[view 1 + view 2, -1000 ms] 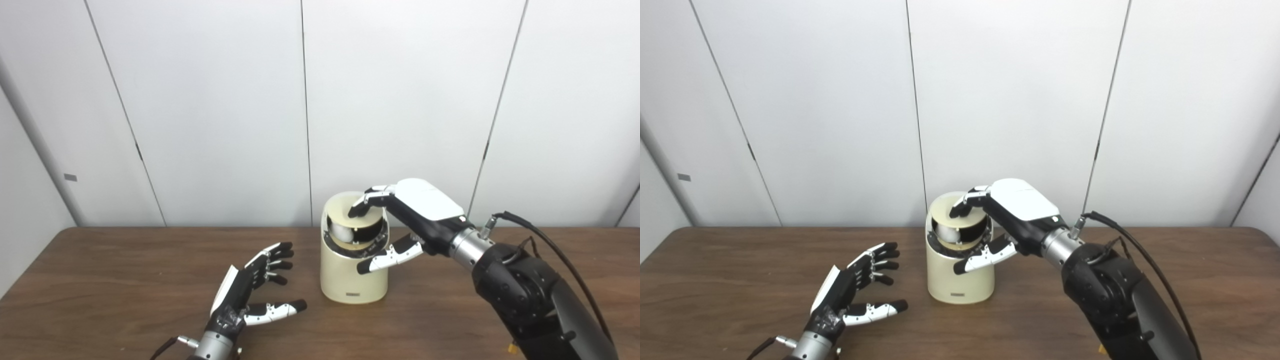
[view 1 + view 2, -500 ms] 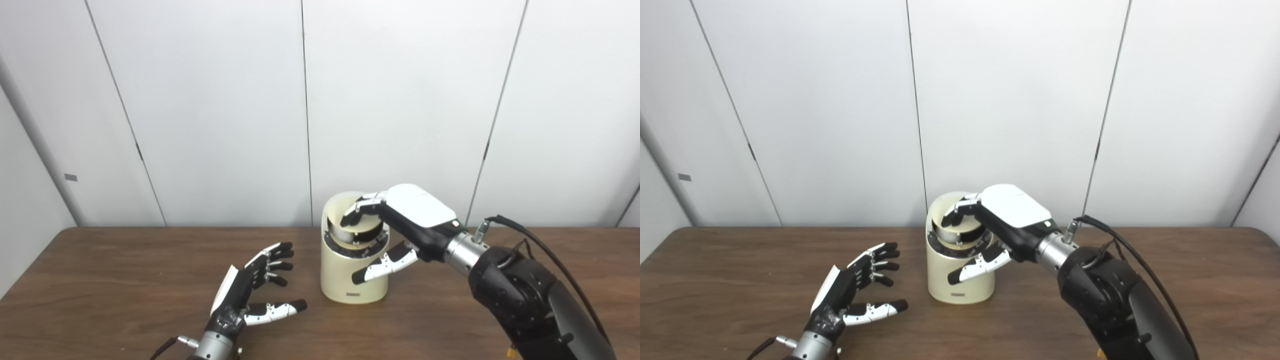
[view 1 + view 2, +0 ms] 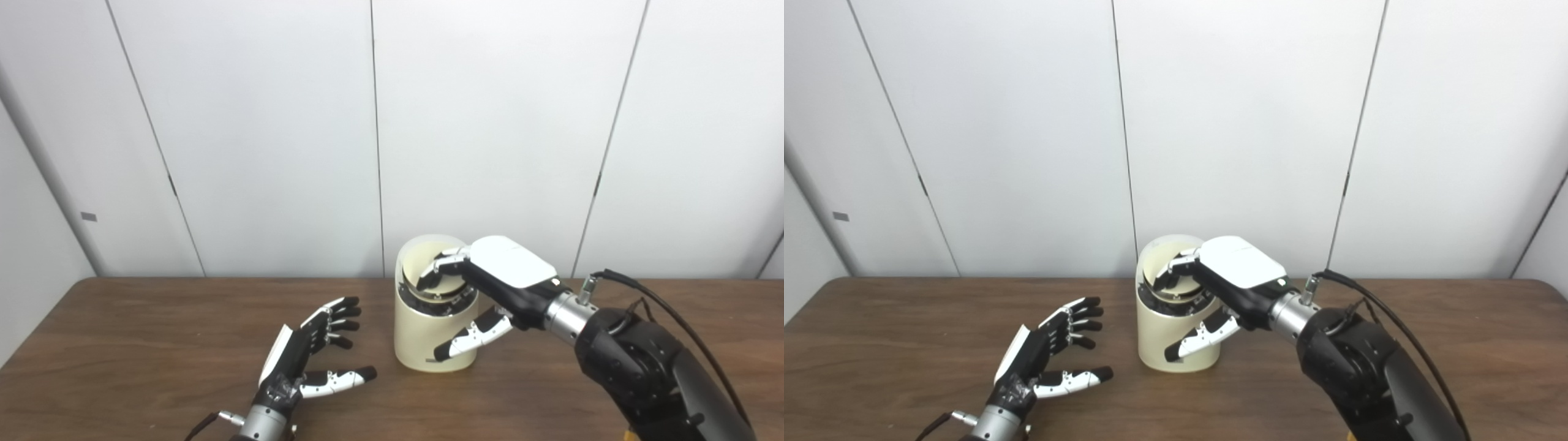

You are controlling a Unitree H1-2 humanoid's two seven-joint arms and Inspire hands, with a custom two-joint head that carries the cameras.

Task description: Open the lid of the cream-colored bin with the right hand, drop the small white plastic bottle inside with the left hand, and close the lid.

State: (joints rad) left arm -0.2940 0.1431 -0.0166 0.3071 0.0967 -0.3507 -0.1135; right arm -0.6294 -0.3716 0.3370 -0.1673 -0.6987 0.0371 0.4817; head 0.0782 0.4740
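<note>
Bright even overhead light, soft faint shadows, no glare, slightly soft focus throughout

Two head cameras, side by side, looking down over the table

Both face forward toward 12 o'clock, the wall panels behind; each frames the same wooden table (image 3: 122, 343), with the cream-colored bin (image 3: 429, 343) near centre and both arms entering from 6 o'clock, the right eye view shifted slightly.

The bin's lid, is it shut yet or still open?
Nearly shut, not fully. The lid sits low inside the cream bin, a dark gap showing at its front, with the right hand resting on it.
</note>
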